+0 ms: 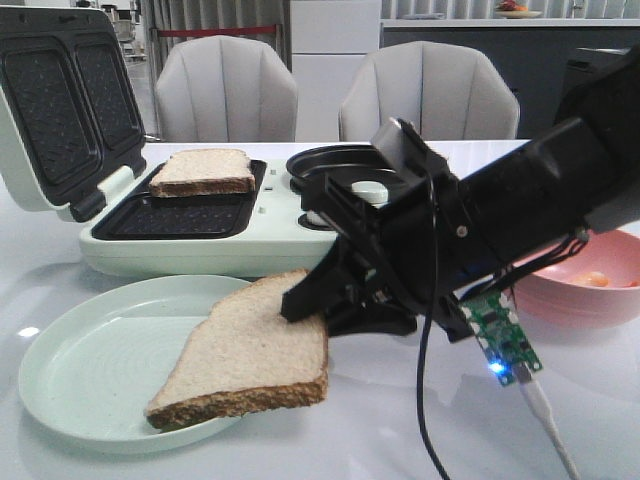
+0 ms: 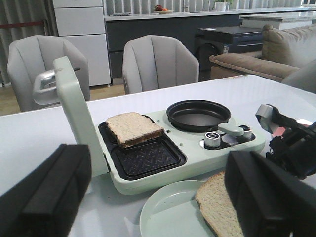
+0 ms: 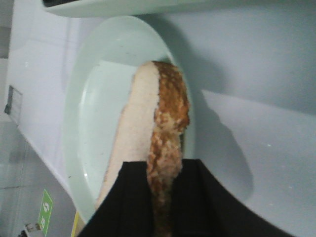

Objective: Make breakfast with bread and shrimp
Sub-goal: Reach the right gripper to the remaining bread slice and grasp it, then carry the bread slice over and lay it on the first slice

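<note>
The right gripper [image 1: 303, 300] is clamped on the right edge of a bread slice [image 1: 245, 360], tilted over the pale green plate [image 1: 90, 370] near the bench [image 1: 600, 400] edge. Beyond stands the open sandwich maker [image 1: 200, 240], a second slice [image 1: 203, 171] in its far tray, its round pan [image 2: 197, 114] alongside. A pink bowl [image 1: 590, 295] with shrimp [image 1: 596, 280] sits right. The left gripper [image 2: 158, 197] hangs with jaws spread. No writing is legible.

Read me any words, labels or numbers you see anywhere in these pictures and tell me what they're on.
No readable text in any view.
Green sign at the edge of the right wrist view: white marks on it, too blurred to read.
Sandwich maker and its knob: no legible brand or markings.
Green circuit board on the right arm: any print is too small to read.
</note>
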{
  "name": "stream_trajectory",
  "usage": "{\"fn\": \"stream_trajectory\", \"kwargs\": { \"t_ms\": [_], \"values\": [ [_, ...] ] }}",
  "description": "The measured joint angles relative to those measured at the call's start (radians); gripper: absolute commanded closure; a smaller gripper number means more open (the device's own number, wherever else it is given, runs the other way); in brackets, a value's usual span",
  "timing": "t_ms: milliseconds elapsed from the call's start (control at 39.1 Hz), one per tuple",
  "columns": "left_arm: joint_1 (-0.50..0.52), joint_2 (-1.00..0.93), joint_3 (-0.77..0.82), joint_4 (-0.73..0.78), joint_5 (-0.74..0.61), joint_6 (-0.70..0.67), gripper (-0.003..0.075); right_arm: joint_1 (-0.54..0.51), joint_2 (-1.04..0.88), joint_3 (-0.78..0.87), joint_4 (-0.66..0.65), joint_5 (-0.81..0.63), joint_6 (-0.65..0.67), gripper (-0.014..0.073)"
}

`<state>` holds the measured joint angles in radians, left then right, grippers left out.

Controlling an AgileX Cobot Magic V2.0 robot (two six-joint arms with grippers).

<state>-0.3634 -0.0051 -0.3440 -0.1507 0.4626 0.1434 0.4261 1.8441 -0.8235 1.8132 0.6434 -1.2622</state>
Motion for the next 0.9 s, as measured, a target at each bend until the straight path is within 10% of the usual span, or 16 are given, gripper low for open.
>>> {"fn": "stream_trajectory", "kwargs": {
  "t_ms": [435,896],
  "values": [
    [0.000,0.000,0.000,0.000,0.000,0.000,0.0116,-0.009,-0.057,-0.198,-0.016,0.141,-0.070,0.0414],
    [0.000,0.000,0.000,0.000,0.000,0.000,0.0116,0.050,0.188,-0.633,-0.020,-0.062,0.023,0.0414]
  ]
}}
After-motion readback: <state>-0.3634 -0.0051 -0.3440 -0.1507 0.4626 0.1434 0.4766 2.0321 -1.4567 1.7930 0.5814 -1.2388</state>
